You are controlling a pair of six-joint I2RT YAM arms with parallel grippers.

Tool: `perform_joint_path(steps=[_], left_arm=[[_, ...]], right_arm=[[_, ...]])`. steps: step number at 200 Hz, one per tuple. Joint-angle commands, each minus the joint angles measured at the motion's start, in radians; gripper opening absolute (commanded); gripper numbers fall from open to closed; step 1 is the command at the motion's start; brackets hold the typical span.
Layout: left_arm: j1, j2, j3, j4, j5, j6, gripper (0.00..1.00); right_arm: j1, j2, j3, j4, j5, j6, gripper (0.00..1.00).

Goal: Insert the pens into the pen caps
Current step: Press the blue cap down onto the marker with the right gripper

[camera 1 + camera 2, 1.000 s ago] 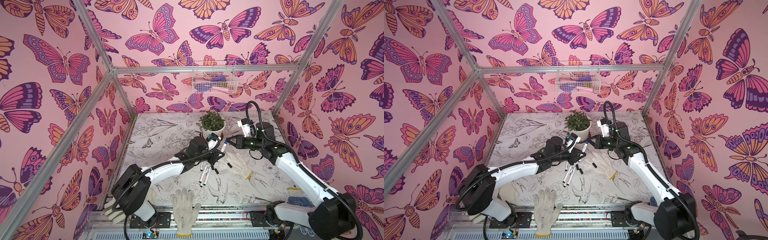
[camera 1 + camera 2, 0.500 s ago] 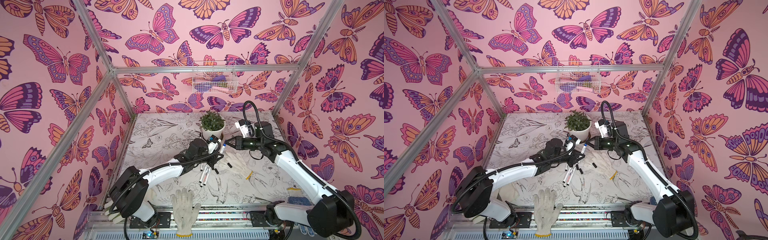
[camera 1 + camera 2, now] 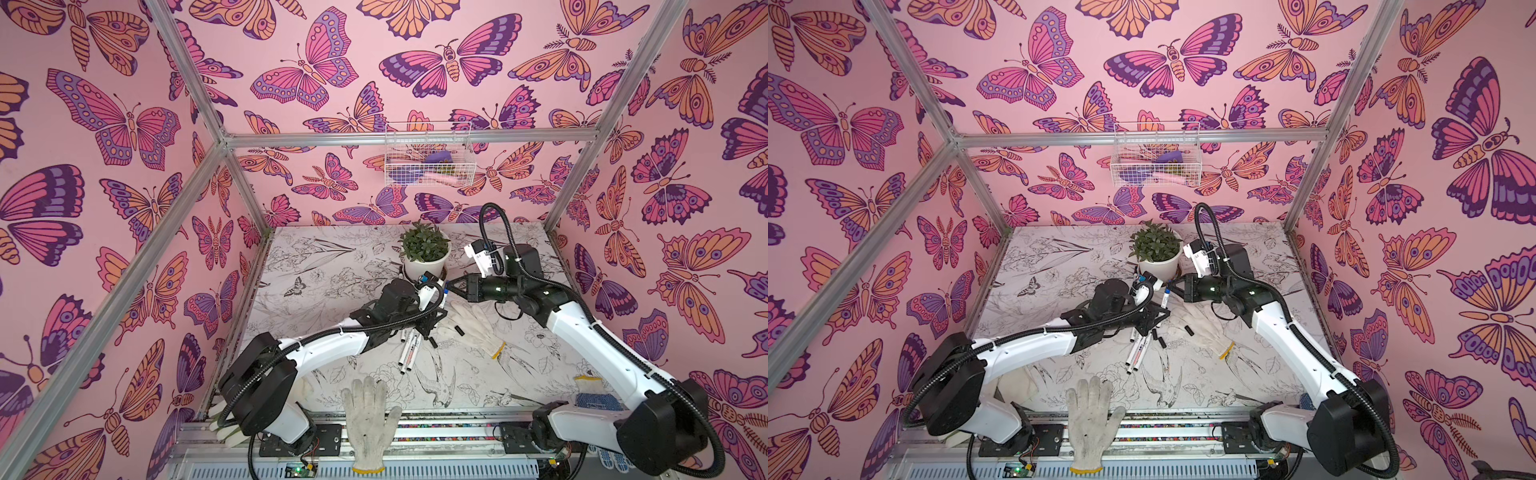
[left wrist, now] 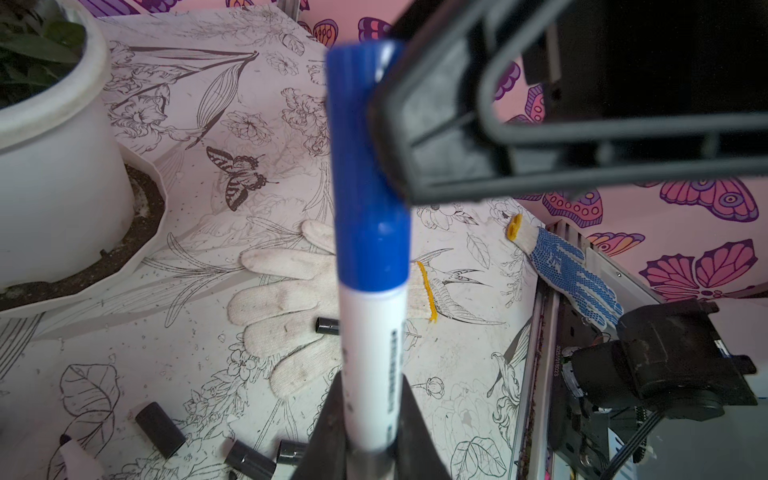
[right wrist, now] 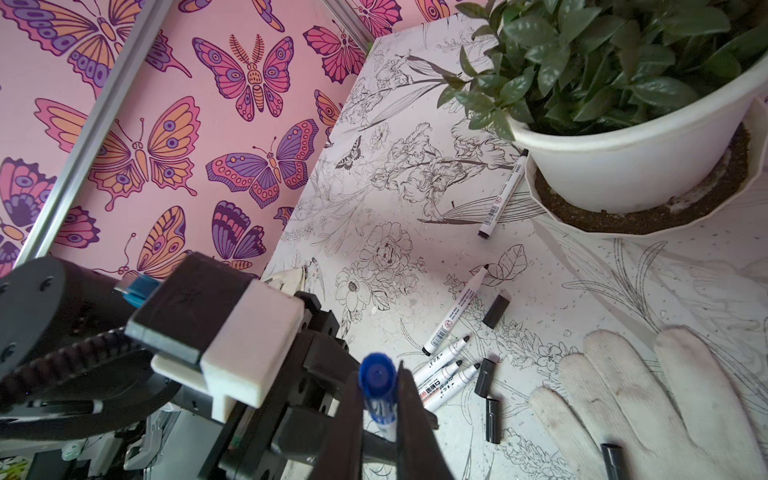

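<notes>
Right tool (image 5: pixel 377 374), clenched on the blue cap (image 4: pixel 365 166), has edged inward over the last 1 second, so we judge that cap seated on the upright pen (image 4: pixel 372 332) the left tool (image 4: pixel 370 386) grasps above the surface (image 4: pixel 166 291).

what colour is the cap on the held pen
The cap is blue; the left wrist view shows it best.

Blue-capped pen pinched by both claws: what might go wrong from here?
The left gripper clamps the pen while the right gripper clamps its blue cap; any misaligned push could bend or pop it loose. Dropped, it might scatter the loose black caps and uncapped pens nearby.
</notes>
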Motion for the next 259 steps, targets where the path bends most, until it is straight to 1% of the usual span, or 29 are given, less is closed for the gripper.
perform_joint_path(steps=[1, 22, 64, 91, 113, 151, 166, 173, 184, 190, 201, 207, 224, 241, 259], left_arm=[[0.021, -0.02, 0.105, 0.217, -0.094, 0.007, 0.0], [0.034, -0.026, 0.118, 0.215, -0.082, 0.013, 0.0], [0.039, -0.028, 0.14, 0.207, -0.068, 0.025, 0.0], [0.041, -0.026, 0.157, 0.182, -0.055, 0.053, 0.0], [0.034, -0.015, 0.149, 0.174, -0.017, 0.052, 0.0], [-0.021, -0.001, 0.108, 0.17, 0.03, 0.068, 0.0], [-0.035, 0.003, 0.1, 0.172, 0.051, 0.054, 0.0], [-0.038, 0.003, 0.098, 0.174, 0.056, 0.045, 0.0], [-0.042, 0.004, 0.094, 0.179, 0.065, 0.037, 0.0], [-0.044, 0.005, 0.092, 0.18, 0.068, 0.036, 0.0], [-0.048, 0.005, 0.089, 0.181, 0.07, 0.04, 0.0], [-0.047, 0.006, 0.088, 0.181, 0.068, 0.04, 0.0], [-0.05, 0.005, 0.084, 0.18, 0.071, 0.043, 0.0], [-0.05, 0.006, 0.077, 0.18, 0.068, 0.044, 0.0], [-0.05, 0.013, 0.072, 0.18, 0.067, 0.043, 0.0]], right_arm=[[0.087, 0.006, -0.058, -0.27, -0.157, -0.037, 0.0], [0.087, 0.007, -0.063, -0.302, -0.128, -0.062, 0.0], [0.087, 0.031, -0.094, -0.301, -0.129, -0.046, 0.0], [0.087, 0.032, -0.101, -0.294, -0.116, -0.051, 0.0], [0.084, 0.026, -0.05, -0.3, -0.1, -0.058, 0.0], [0.081, -0.004, 0.05, -0.273, -0.102, -0.039, 0.0], [0.075, -0.005, 0.077, -0.268, -0.092, -0.027, 0.05], [0.071, -0.002, 0.087, -0.267, -0.09, -0.022, 0.1], [0.066, 0.0, 0.095, -0.26, -0.088, -0.013, 0.14], [0.063, 0.002, 0.098, -0.254, -0.084, -0.008, 0.19], [0.058, 0.0, 0.101, -0.243, -0.075, 0.003, 0.25], [0.055, -0.003, 0.103, -0.235, -0.072, 0.008, 0.3], [0.049, -0.011, 0.11, -0.21, -0.054, 0.026, 0.37], [0.038, -0.021, 0.113, -0.173, -0.042, 0.045, 0.4], [0.019, -0.027, 0.12, -0.144, -0.034, 0.071, 0.4]])
